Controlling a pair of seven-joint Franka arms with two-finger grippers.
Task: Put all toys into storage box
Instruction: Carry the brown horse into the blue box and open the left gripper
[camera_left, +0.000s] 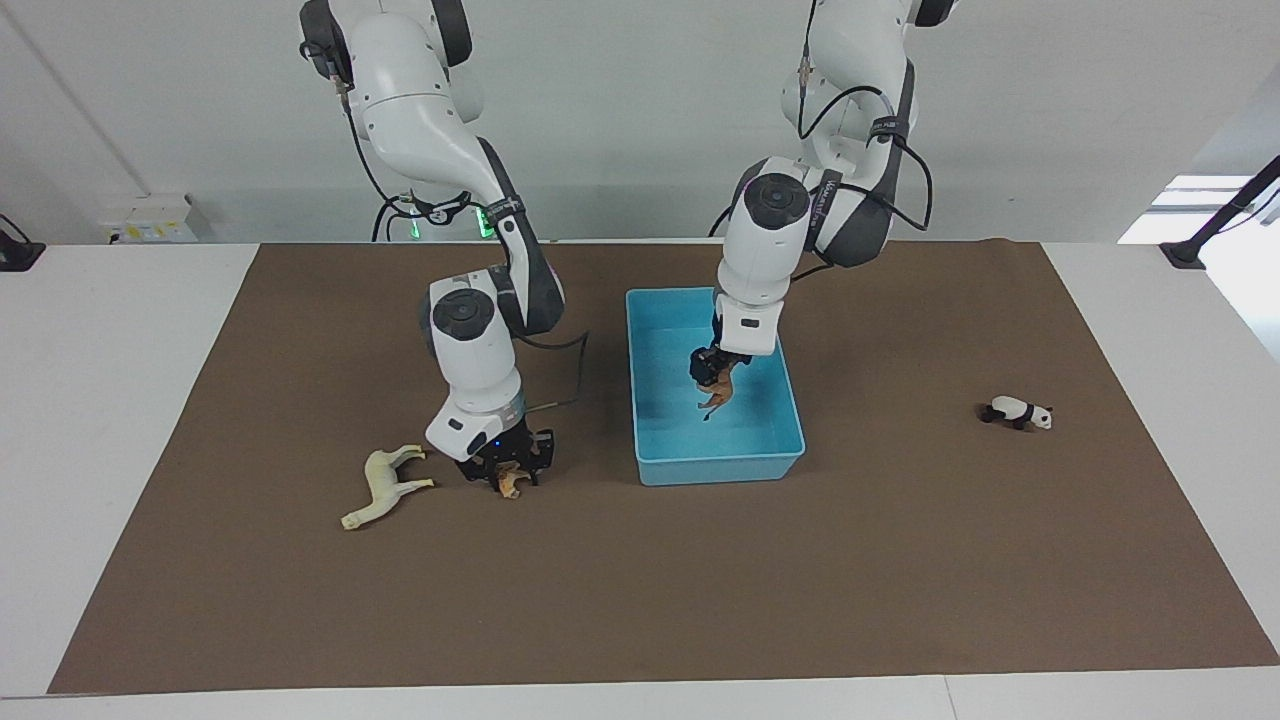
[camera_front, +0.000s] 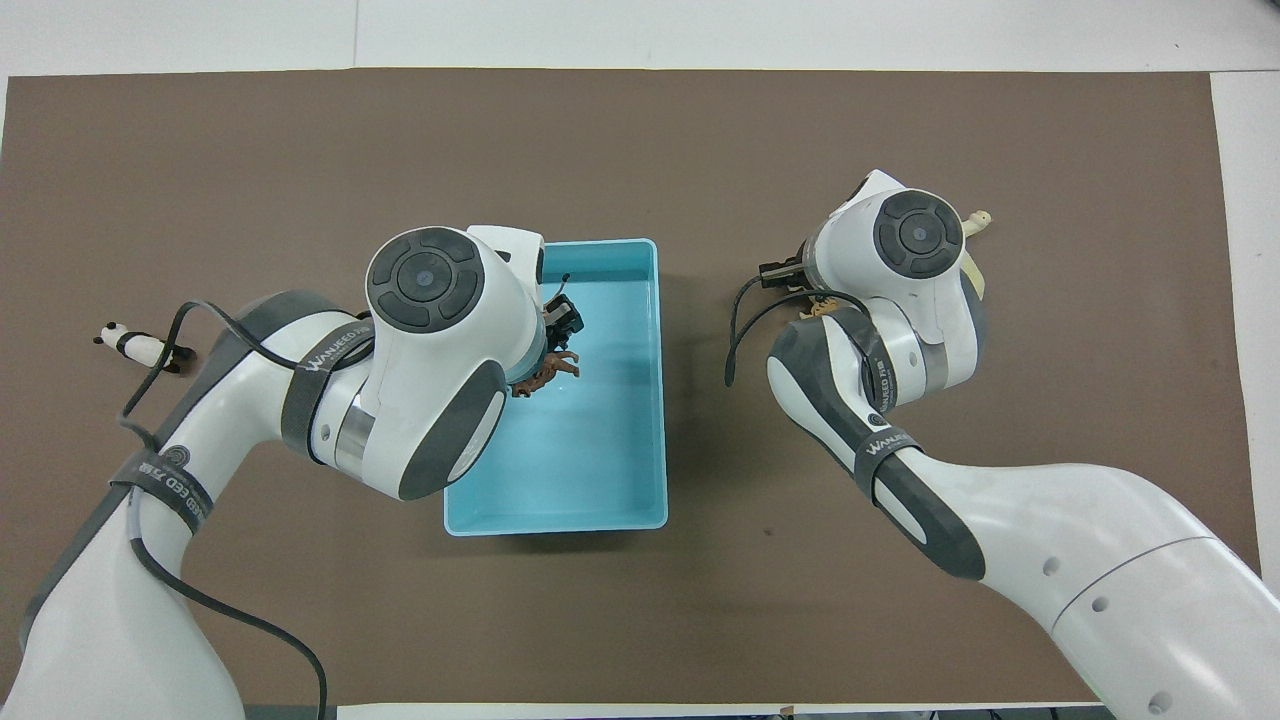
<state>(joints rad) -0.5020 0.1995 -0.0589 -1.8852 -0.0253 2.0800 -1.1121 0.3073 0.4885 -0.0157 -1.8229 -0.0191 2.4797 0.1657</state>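
A: Left gripper (camera_left: 712, 377) is over the box (camera_left: 665, 467), letting go of the brown toy (camera_left: 717, 396), which is above the floor, inside the walls.

B: Risk?

A: Let go from up there it may bounce or tip, prob. stays in. Right gripper (camera_left: 508, 472) is down at the mat (camera_left: 640, 590), closing round the tiger (camera_left: 512, 483), beside the box toward the right arm's end.

B: Anything crowding it?

A: Horse (camera_left: 385, 485) lies just beside the tiger; the lift could nudge it. Panda (camera_left: 1016, 412) sits well apart from the box, toward the left arm's end.
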